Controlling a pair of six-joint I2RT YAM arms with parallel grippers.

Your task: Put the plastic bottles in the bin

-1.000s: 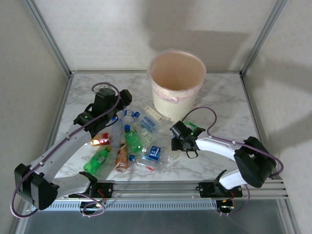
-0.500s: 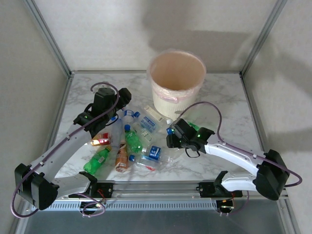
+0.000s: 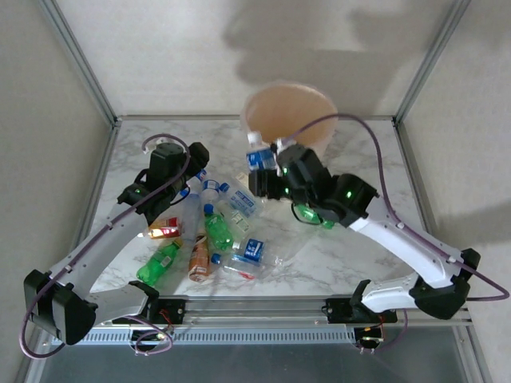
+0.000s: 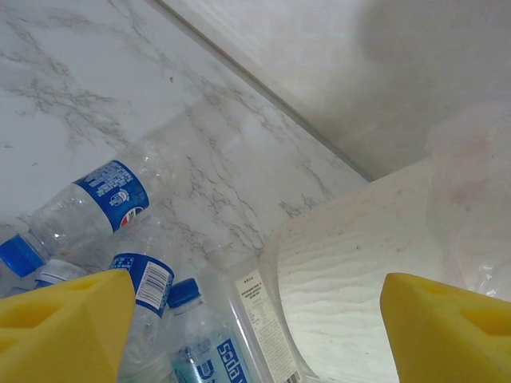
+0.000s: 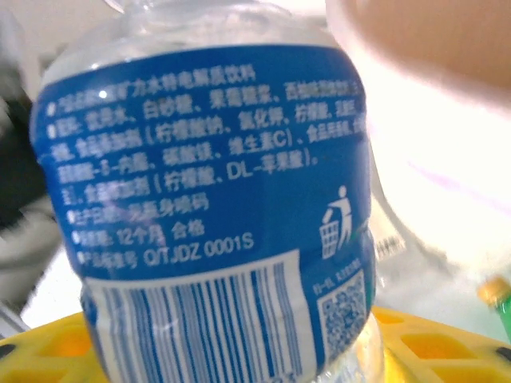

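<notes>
Blue-label bottle [image 3: 259, 157] pinched in right gripper [image 3: 268, 177], at bin [image 3: 297, 112] rim | left gripper [image 4: 255, 323] spread above bottle pile [image 3: 219, 231] beside bin on desk [image 3: 375, 152]

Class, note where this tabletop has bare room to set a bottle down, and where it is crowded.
Crowded: the bottle pile left of centre. Bare table: the far-left corner behind the left arm; the right side between the bin and the right rail; the near strip between the pile and the right arm's base.

Right claw [image 3: 262, 170] high, gripping; left claw [image 3: 194, 172] low, spread.
</notes>
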